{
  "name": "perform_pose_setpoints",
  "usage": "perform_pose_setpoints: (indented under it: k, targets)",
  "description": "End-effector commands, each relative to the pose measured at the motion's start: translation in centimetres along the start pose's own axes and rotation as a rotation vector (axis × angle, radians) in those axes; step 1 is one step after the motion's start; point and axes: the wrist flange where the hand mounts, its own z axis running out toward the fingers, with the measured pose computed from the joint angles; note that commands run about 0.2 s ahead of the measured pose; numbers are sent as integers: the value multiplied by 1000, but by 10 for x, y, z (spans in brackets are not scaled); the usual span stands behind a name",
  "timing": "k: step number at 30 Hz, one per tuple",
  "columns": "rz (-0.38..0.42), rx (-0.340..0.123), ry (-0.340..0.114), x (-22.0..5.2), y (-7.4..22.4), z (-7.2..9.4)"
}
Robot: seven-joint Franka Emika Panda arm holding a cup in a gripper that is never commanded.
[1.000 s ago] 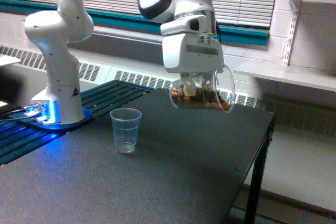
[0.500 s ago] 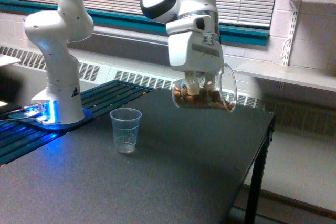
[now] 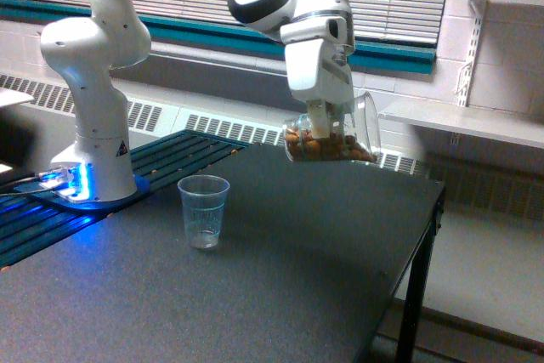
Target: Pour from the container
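Clear glass container (image 3: 333,137), ribbed plastic cup (image 3: 204,211) (transparent), matt speckled table (image 3: 280,278)

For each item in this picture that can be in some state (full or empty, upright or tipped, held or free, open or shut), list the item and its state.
container: held in the air, tipped on its side, brown pieces inside
gripper: shut on the container
plastic cup: upright on the table, free, looks empty
table: carries only the plastic cup
light at the arm's base: glowing blue
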Motion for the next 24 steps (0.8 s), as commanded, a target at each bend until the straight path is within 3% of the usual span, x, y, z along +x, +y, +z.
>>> perform_pose_setpoints:
  k: [1,15,24]
  targets:
    - [-2,13,30,-21,2,-16]
    - [-21,-41,68,-61,39,-45]
    - [-48,-54,72,-91,42,-62]
